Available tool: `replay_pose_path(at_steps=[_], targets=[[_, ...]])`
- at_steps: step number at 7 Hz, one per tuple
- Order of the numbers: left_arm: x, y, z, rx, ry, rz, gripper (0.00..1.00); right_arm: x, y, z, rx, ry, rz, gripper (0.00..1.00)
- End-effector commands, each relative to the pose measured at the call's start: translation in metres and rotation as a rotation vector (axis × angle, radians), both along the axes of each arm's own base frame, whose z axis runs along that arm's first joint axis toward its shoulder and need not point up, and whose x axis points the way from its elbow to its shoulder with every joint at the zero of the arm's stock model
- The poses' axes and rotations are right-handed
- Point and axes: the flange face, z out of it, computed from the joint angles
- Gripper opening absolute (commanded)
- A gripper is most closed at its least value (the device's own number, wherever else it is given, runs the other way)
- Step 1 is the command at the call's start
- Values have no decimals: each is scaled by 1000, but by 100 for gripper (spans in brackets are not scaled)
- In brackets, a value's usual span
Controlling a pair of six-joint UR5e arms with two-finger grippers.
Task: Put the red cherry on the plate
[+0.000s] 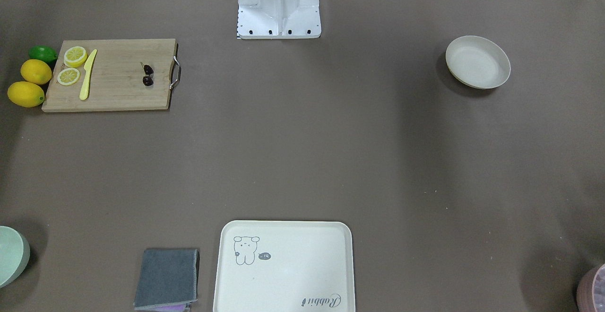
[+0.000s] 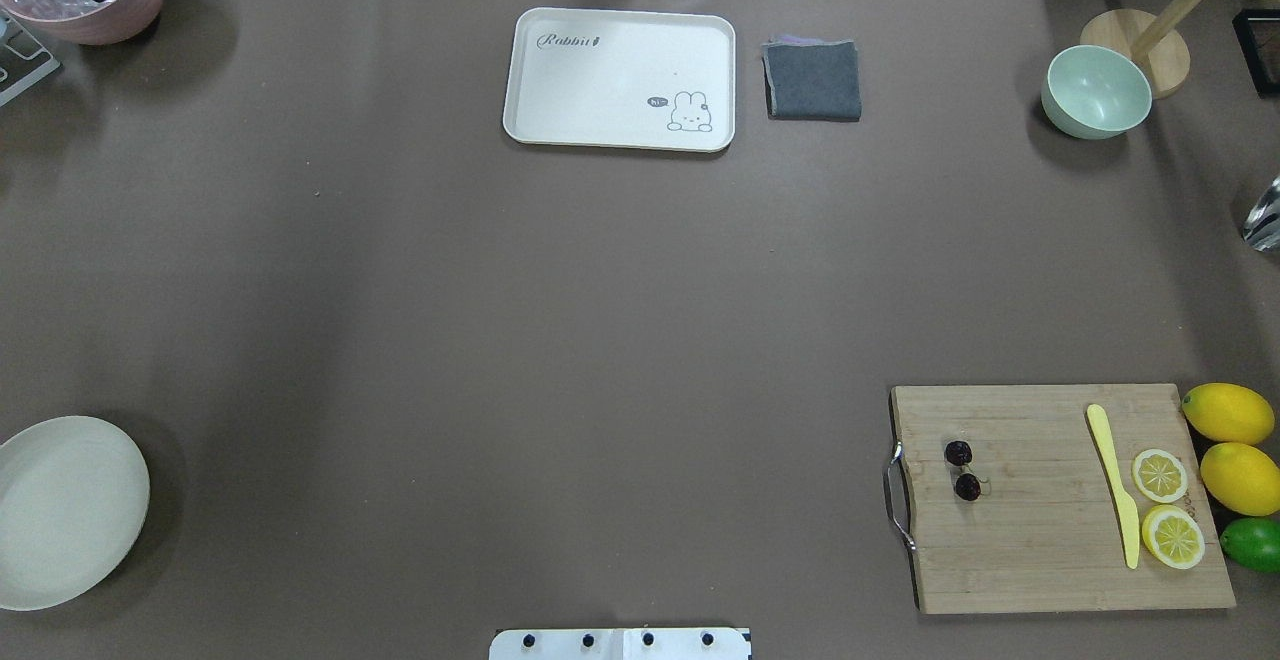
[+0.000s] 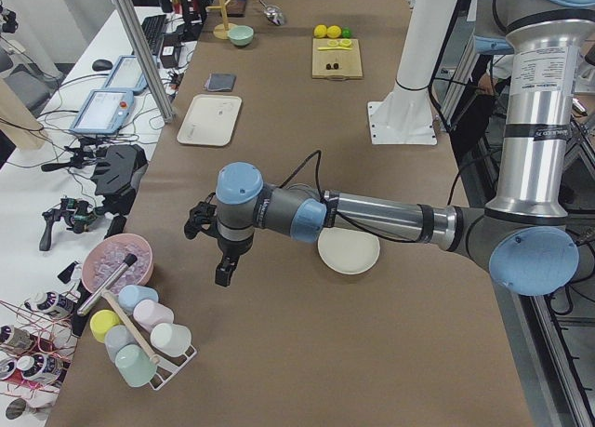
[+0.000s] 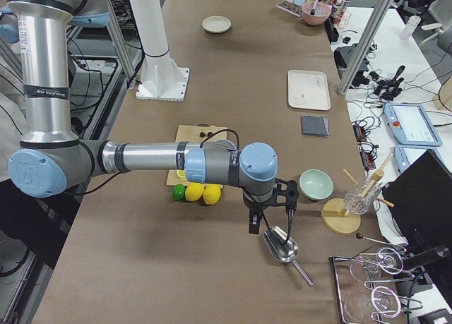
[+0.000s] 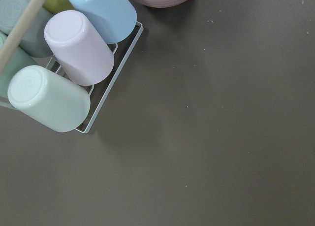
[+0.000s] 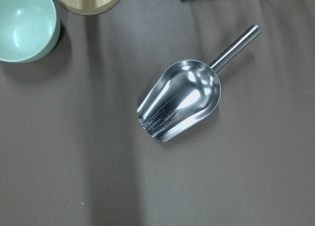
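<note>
Two dark fruits on joined stems, the red cherry [image 2: 963, 470], lie on a bamboo cutting board [image 2: 1040, 550] close to the robot's base on its right side, just inside the board's metal handle [image 2: 897, 495]. Level with them on the robot's left, on the brown worktop, sits the cream plate [image 2: 60, 510], bare and well apart from the fruit.

Further along the board we see a yellow plastic knife [image 2: 1115, 495] and two lemon slices [image 2: 1160, 475], with two whole lemons [image 2: 1228, 412] and a lime [image 2: 1255, 543] off its end. At the far edge stand a rabbit-print tray [image 2: 600, 80], a folded grey cloth [image 2: 812, 80] and a pale green bowl [image 2: 1095, 92].

Out at the worktop's ends, the right gripper [image 4: 268, 214] hangs over a steel scoop [image 6: 179, 100], and the left gripper [image 3: 223, 269] hangs over bare worktop beside a rack of pastel cups [image 5: 78, 53]. Only side views show them, but each set of fingers is spread wide.

We judge the job not yet begun. The fruit is tiny and round. Fingers closing off-centre could nip one cherry or a stem, letting the pair roll or swing loose. They could also strike the handle. The long carry across the worktop leaves room for a drop short of the plate.
</note>
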Motion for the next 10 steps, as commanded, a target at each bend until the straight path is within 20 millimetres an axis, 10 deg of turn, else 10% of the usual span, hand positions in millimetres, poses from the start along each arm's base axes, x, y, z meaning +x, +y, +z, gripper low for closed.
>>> replay_pose_path(at_steps=[1, 10], targets=[[0, 0, -4, 10, 0, 0, 98, 0, 1, 1, -7, 0, 4, 100], [6, 17, 18, 13, 15, -20, 98, 0, 1, -6, 7, 3, 5, 100]])
